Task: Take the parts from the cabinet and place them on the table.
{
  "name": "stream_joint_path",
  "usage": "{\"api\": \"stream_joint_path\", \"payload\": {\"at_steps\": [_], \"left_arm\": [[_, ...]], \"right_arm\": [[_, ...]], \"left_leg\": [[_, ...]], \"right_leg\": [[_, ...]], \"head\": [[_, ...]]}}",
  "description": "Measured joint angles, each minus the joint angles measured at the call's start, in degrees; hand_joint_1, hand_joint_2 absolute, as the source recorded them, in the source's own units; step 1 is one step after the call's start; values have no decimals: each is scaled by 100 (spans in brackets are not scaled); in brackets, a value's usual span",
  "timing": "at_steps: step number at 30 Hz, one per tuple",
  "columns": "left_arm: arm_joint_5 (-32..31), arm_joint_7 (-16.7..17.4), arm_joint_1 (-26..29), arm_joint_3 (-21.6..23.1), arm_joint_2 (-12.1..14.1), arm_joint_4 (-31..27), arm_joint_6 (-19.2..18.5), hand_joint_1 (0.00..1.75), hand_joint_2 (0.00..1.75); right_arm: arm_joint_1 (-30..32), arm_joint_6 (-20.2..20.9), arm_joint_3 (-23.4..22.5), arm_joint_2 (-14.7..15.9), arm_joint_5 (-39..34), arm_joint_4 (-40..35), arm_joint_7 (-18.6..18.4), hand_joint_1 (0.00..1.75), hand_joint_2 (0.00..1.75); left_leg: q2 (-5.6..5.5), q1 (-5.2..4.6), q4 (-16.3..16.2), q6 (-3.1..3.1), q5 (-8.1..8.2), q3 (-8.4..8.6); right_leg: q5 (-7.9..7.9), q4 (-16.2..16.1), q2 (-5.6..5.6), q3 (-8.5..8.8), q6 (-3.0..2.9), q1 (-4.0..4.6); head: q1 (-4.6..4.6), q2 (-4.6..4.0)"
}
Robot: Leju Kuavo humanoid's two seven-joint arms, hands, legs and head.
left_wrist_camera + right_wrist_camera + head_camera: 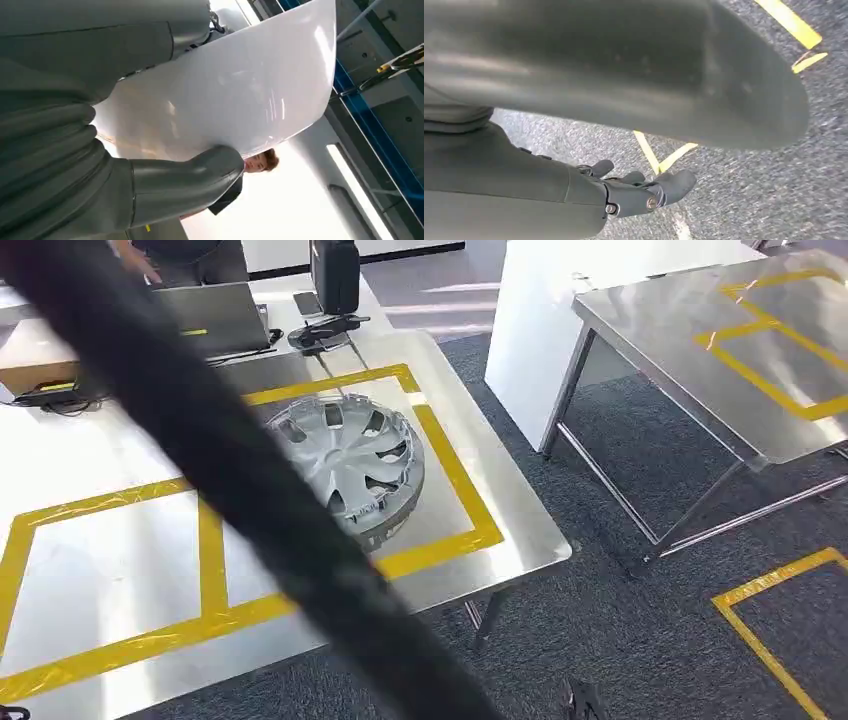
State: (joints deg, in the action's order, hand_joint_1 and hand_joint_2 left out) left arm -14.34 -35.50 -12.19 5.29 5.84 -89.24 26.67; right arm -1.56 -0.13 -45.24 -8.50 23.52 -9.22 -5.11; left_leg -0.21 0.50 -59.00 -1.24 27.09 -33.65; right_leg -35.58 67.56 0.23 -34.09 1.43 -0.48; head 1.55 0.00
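A large white panel [235, 95] is the part I carry. My left hand [150, 185] grips its edge, the thick thumb pressed on the white face. In the head view something dark close to the camera crosses the picture as a blurred diagonal band. My right hand [634, 192] is over the carpet; its thumb and curled fingers stand apart from the panel. A silver hubcap [350, 460] lies on the near steel table [520, 540], inside a yellow-taped square.
A second steel table [690, 350] with yellow tape stands to the right, across a strip of dark carpet [640, 640]. A white block [535, 330] stands behind it. A laptop [210, 315] and a black device [335, 275] sit at the near table's far edge, with a person [190, 255] behind.
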Motion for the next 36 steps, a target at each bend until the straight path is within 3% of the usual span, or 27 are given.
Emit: {"api": "stream_joint_path", "payload": {"at_steps": [2, 3, 4, 5, 7, 8, 11, 13, 14, 15, 17, 18, 19, 20, 22, 24, 25, 29, 32, 36], "left_arm": [[-2, -2, 3, 7, -24, 35, 0, 175, 175], [-2, -2, 3, 15, -33, 59, -2, 175, 175], [0, -8, 3, 30, -37, 96, -2, 175, 175], [7, -11, 2, 46, -37, 118, -2, 175, 175], [53, -24, -23, 81, -61, 195, -2, 175, 175], [55, -33, -47, 103, -79, 265, 0, 175, 175], [52, -13, -150, 138, -120, 516, 9, 175, 175], [68, 35, -280, 140, -133, 764, 7, 175, 175], [107, 4, -375, 140, -133, 890, 7, 175, 175], [120, -7, -460, 140, -131, 1045, 2, 175, 175], [142, -11, -486, 140, -129, 1268, -9, 175, 175], [155, -11, -487, 140, -131, 1353, -9, 175, 175], [157, -13, -494, 140, -131, 1420, -9, 175, 175], [157, -15, -513, 140, -129, 1465, -9, 175, 175], [127, 28, -590, 140, -127, 1579, -7, 175, 175], [19, 131, -848, 146, -89, 1985, -40, 175, 175], [-31, 177, -1027, 151, -76, 2272, -103, 175, 175], [-845, 385, -2090, 249, -4, 4043, 215, 175, 175], [-1795, 1351, -2841, 528, 48, 5377, 533, 175, 175], [-2496, 2711, -3308, 1010, 171, 6381, 332, 175, 175]], "right_arm": [[20, -7, 0, 11, 24, 0, 4, 0, 0], [31, -7, 0, 11, 46, 0, 9, 0, 0], [38, -2, 0, 15, 76, 0, 22, 0, 0], [37, 4, 0, 26, 101, 0, 26, 0, 0], [37, 11, 2, 55, 164, 0, 59, 0, 0], [33, 11, 2, 63, 192, 0, 77, 0, 0], [23, 44, 13, 92, 286, -2, 98, 0, 0], [17, 101, 26, 103, 345, -2, 98, 0, 0], [15, 109, 33, 105, 363, -2, 98, 0, 0], [3, 112, 42, 120, 378, -2, 98, 0, 0], [-5, 112, 52, 125, 391, -2, 98, 0, 0], [-3, 112, 52, 129, 391, -2, 98, 0, 0], [4, 112, 52, 131, 391, -2, 98, 0, 0], [9, 112, 52, 131, 391, -2, 98, 0, 0], [9, 116, 55, 131, 417, -2, 98, 0, 0], [-6, 138, 72, 133, 481, 0, 96, 0, 0], [-17, 162, 94, 149, 511, 0, 90, 0, 0], [-71, 221, 210, 168, 704, 0, 63, 0, 0], [-106, 247, 308, 203, 811, 0, 24, 0, 0], [-131, 267, 343, 216, 804, -2, 13, 0, 0]], "left_leg": [[-2, -3, -1, -6, 65, 50], [-9, -3, -2, -1, 101, 91], [-16, -3, -2, 7, 142, 147], [-19, -3, -2, 16, 182, 210], [-17, -3, 0, 45, 273, 338], [-19, -22, 8, 73, 308, 336], [-35, -15, 72, 174, 359, 386], [-27, -11, 52, 250, 398, 446], [-14, -27, -156, 259, 477, 358], [-15, -20, -568, 281, 650, 137], [-12, -10, -1500, 315, 956, -445], [-11, -8, -1764, 326, 944, -673], [-11, -7, -1718, 325, 765, -750], [-10, -6, -1403, 313, 446, -687], [-3, -7, -398, 273, -262, -345], [-6, -48, -33, 224, -248, -170], [-16, -44, -37, 183, -214, -197], [-64, -44, 5, 168, -212, -193], [-59, -46, 9, 141, -195, -188], [-42, -51, 9, 121, -182, -172]], "right_leg": [[-221, 835, 0, -559, 18, 1], [-132, 971, 0, -730, 19, 1], [105, 801, 0, -742, 9, 1], [413, 423, 0, -635, -6, 2], [1060, -635, -3, -239, -58, 8], [959, -743, -6, -166, -92, 32], [888, -814, -1, -123, -183, 81], [899, -920, -3, -8, -252, 12], [867, -928, -6, 45, -305, 7], [838, -929, -12, 87, -341, 7], [756, -929, -9, 164, -361, 9], [716, -927, 2, 207, -358, 9], [672, -927, 10, 261, -357, 9], [620, -925, 19, 330, -347, 8], [509, -924, 25, 490, -311, 8], [445, -896, 21, 455, -235, 36], [451, -914, 10, 431, -213, 31], [448, -947, -5, 470, -244, 51], [448, -1009, -1, 502, -238, 51], [453, -1032, 3, 521, -202, 49]], "head": [[-4, 0], [-4, 0], [0, 0], [-2, 0], [0, 0], [-13, 0], [-33, 0], [-41, 0], [-61, 0], [-83, 0], [-98, -2], [-103, 0], [-103, 0], [-105, 0], [-103, 0], [-144, -2], [-129, 0], [-122, 0], [-120, 0], [-118, 0]]}}
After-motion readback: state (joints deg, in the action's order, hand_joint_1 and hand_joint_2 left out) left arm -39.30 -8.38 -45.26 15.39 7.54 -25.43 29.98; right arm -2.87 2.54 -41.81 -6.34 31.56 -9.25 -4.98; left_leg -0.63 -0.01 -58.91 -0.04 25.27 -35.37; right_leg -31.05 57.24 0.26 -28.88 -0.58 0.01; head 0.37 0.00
